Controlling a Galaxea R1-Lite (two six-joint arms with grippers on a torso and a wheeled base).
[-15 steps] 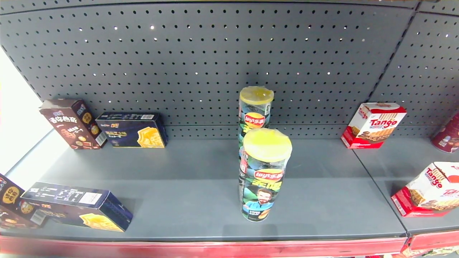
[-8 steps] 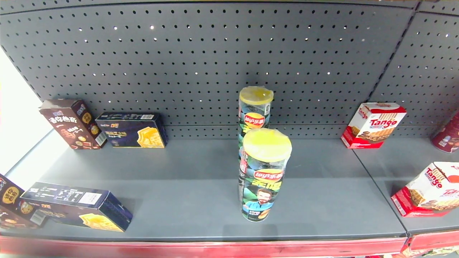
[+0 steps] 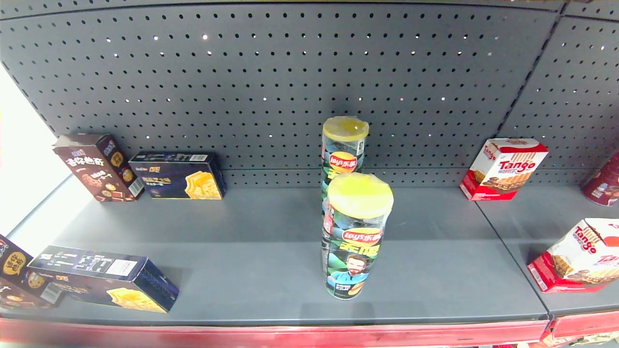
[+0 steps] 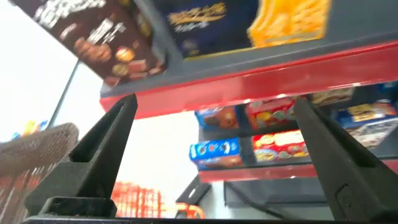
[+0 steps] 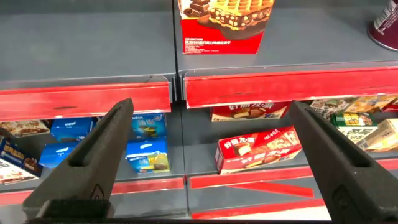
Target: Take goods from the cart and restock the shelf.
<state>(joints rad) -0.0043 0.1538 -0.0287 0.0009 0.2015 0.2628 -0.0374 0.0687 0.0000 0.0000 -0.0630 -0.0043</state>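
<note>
Two tall chip cans with yellow lids stand on the grey shelf (image 3: 251, 261): one near the front (image 3: 355, 237), one behind it by the pegboard (image 3: 343, 147). My left gripper (image 4: 214, 118) is open with nothing between its fingers, held below the shelf's red front edge (image 4: 261, 78), under a dark blue cracker box (image 4: 249, 22) and a brown cookie box (image 4: 87, 34). My right gripper (image 5: 211, 124) is also open, facing the red shelf edge (image 5: 280, 87) below a red wafer box (image 5: 224, 25).
On the shelf's left lie a brown cookie box (image 3: 96, 166) and dark blue boxes (image 3: 181, 175) (image 3: 104, 278). Red wafer boxes (image 3: 505, 166) (image 3: 578, 258) sit at the right. Lower shelves hold more snack boxes (image 5: 255, 149). A wire cart basket (image 4: 31, 158) is beside the left gripper.
</note>
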